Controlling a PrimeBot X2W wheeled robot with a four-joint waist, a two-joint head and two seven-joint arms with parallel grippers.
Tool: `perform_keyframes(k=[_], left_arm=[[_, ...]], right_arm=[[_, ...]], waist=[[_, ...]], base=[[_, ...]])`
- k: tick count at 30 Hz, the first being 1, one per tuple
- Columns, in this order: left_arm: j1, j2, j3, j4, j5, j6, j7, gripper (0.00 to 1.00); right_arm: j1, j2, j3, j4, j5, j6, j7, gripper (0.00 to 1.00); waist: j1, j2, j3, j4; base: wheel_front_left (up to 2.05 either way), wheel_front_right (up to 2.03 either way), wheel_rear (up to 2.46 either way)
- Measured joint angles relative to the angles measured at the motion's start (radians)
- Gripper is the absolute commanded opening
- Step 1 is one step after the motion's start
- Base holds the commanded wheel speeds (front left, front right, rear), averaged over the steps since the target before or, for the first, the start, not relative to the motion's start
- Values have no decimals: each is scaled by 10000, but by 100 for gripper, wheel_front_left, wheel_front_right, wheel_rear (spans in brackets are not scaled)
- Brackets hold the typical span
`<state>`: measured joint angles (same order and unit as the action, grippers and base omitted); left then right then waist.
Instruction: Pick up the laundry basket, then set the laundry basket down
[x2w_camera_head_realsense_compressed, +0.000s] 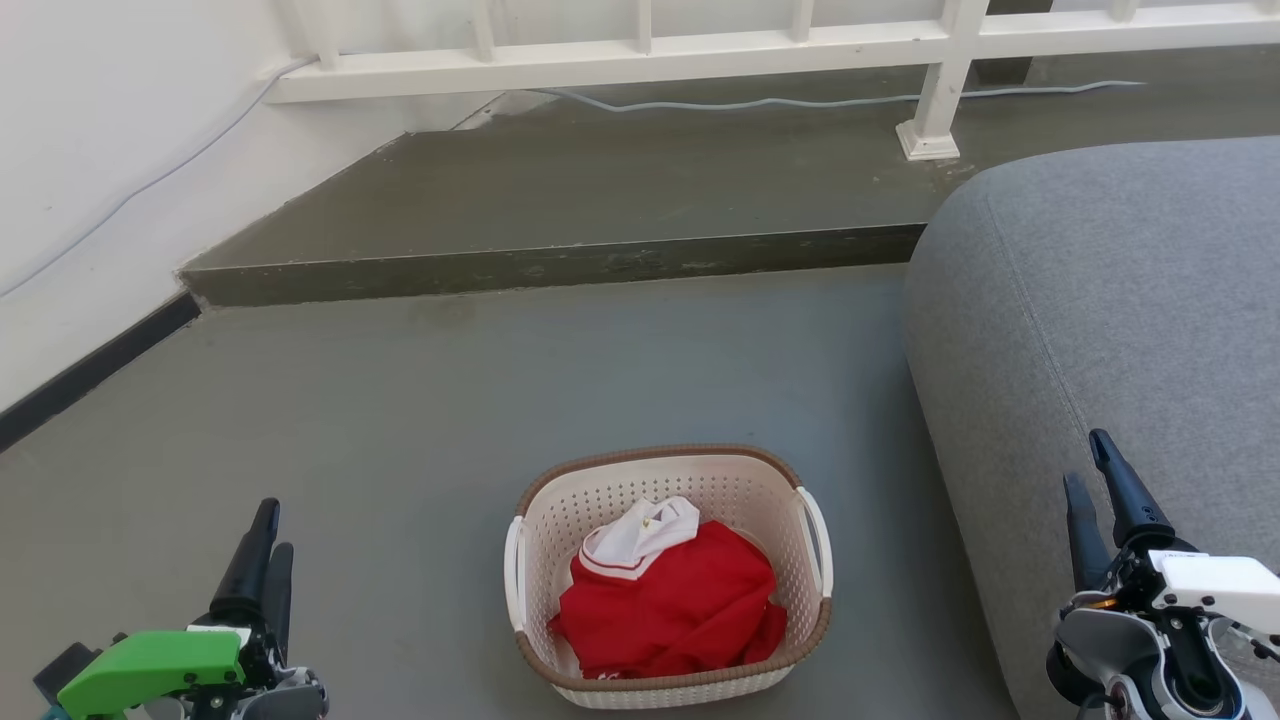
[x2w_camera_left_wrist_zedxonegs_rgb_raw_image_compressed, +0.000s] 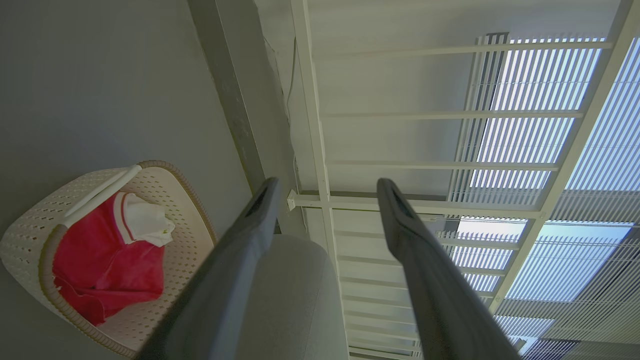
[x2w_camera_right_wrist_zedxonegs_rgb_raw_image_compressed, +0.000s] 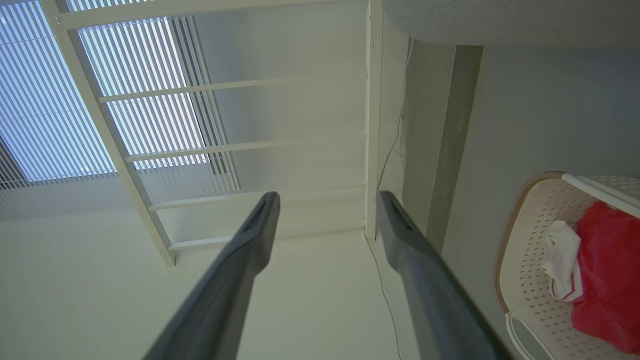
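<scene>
Perforated cream plastic on the basket (x2w_camera_head_realsense_compressed: 745, 492), matt, with a brown woven-look rim. Soft red cloth (x2w_camera_head_realsense_compressed: 672, 600) sits inside. The floor (x2w_camera_head_realsense_compressed: 400, 420) looks smooth, dull grey. The sofa (x2w_camera_head_realsense_compressed: 1110, 300) wears coarse grey fabric.

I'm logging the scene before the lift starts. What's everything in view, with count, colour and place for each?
cream-white perforated plastic laundry basket with brown rim: one, on the grey floor, centre front
red garment with white collar: one, crumpled inside the basket
grey upholstered sofa: one, right of the basket
white slatted railing: one, along the back
dark grey raised step: one, beyond the basket
grey cable: one, on the step
left gripper: one, dark jaws apart, green housing, lower left
right gripper: one, dark jaws apart, white housing, lower right
</scene>
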<state>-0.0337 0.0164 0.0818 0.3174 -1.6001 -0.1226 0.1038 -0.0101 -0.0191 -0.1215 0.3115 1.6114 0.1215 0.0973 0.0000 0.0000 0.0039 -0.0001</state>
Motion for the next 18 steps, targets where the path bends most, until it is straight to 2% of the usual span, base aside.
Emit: perform_keyframes(k=[10, 18], left_arm=[[-7, 4, -238, -140, 82, 0, -359, 100], [-27, 36, -541, -359, 694, -2, -673, 100]], right_arm=[[-5, -4, 148, -328, -92, 0, -180, 100], [-9, -63, 395, -581, -445, 0, -389, 100]], waist=[[0, 0, 18, 7], [0, 0, 35, 6]], base=[[0, 0, 0], [0, 0, 0]])
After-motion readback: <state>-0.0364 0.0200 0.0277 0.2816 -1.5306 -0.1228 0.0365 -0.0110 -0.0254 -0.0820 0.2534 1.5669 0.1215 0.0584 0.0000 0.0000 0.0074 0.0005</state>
